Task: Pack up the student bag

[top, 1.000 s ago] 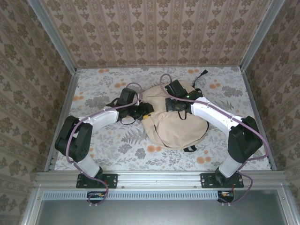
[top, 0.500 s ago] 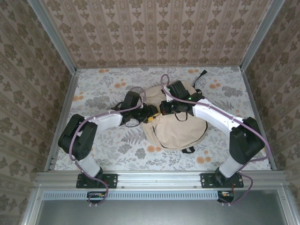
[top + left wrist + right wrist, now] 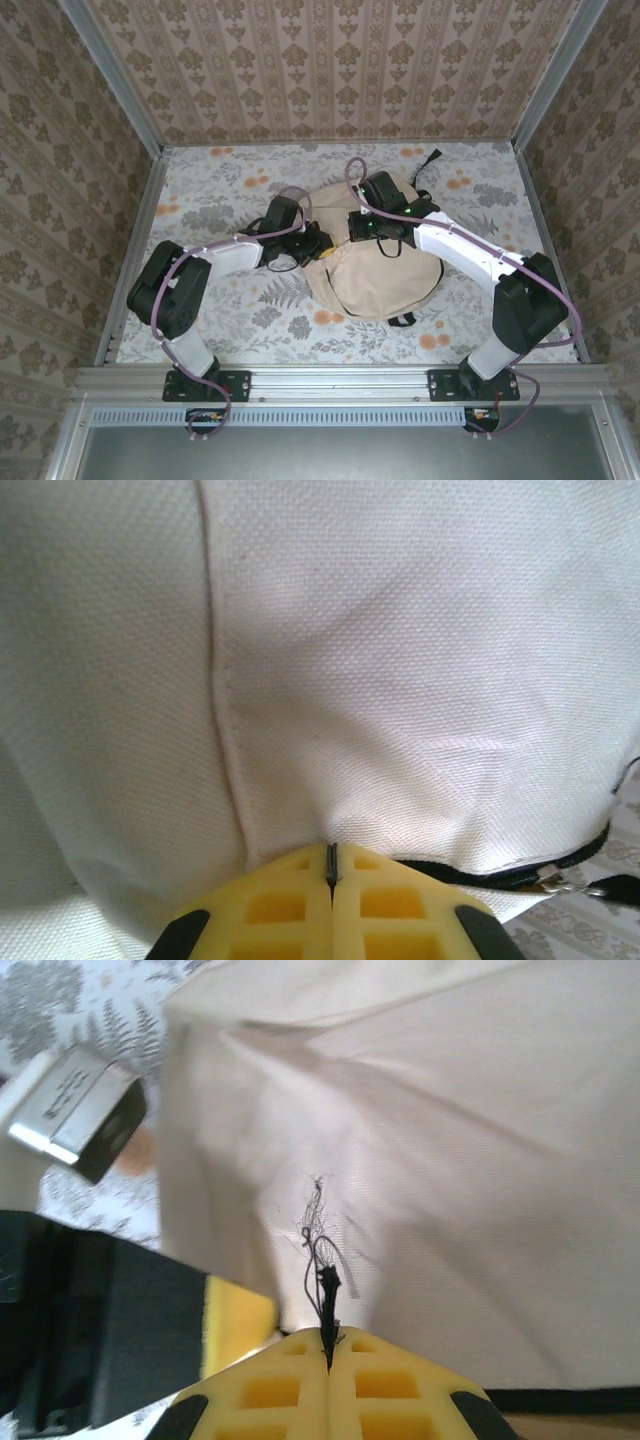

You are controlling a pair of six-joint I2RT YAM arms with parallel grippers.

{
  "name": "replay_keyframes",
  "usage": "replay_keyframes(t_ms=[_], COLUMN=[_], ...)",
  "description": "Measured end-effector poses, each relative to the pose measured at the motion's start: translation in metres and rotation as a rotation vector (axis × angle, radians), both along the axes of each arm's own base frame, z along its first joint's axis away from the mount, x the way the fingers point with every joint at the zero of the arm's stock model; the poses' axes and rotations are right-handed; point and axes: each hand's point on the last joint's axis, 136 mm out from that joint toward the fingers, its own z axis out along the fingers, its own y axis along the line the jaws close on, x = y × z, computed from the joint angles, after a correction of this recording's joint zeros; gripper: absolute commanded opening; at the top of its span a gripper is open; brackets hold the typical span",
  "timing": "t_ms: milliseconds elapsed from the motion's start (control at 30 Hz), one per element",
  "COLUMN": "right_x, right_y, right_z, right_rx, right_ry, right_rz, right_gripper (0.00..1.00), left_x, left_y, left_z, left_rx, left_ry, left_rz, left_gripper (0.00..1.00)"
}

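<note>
Lying near the middle of the table (image 3: 230,190), the bag (image 3: 385,275) is seen from above as a rounded beige mound. A black strap (image 3: 430,160) is trailed out from the bag's far right edge.

Left gripper (image 3: 320,250): placed at the bag's left edge. In the left wrist view the yellow fingers (image 3: 290,905) are pressed flat together, and a fold of the bag (image 3: 400,680) is pinched at their tips (image 3: 331,852). A stitched seam is seen running up the cloth from that pinch. A black zip (image 3: 500,875) with a metal pull is noted low on the bag, right of the pinch.

Right gripper (image 3: 358,228): placed over the bag's far left part, just beside the left gripper. In the right wrist view its jaws (image 3: 328,1338) are closed tight on a thin, frayed black cord; loose black threads are caught at the pinch. The bag cloth beyond lies in creases. The left gripper's yellow finger (image 3: 238,1322) is seen touching the bag's left edge.
</note>
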Motion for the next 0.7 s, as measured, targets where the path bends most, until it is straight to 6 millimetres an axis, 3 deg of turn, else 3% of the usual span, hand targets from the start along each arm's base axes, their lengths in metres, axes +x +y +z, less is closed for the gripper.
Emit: replay_keyframes(t_ms=[333,600,700], right_x=[0.014,0.016,0.019], right_y=[-0.048,-0.059,-0.065], right_z=[-0.005,-0.006,-0.006], right_rx=[-0.176,-0.193,-0.191], right_ry=[-0.05,-0.045,-0.043], right_rz=[-0.179,-0.217,-0.234], right_gripper=[0.0,0.0,0.0], left_x=[-0.002,-0.002,-0.003], left_y=[0.004,0.008,0.009], left_z=[-0.013,-0.012,-0.003], left_rx=[0.056,0.109,0.138], left_ry=[0.008,-0.015,-0.05], left_rz=[-0.014,-0.043,-0.074], left_gripper=[0.0,0.0,0.16])
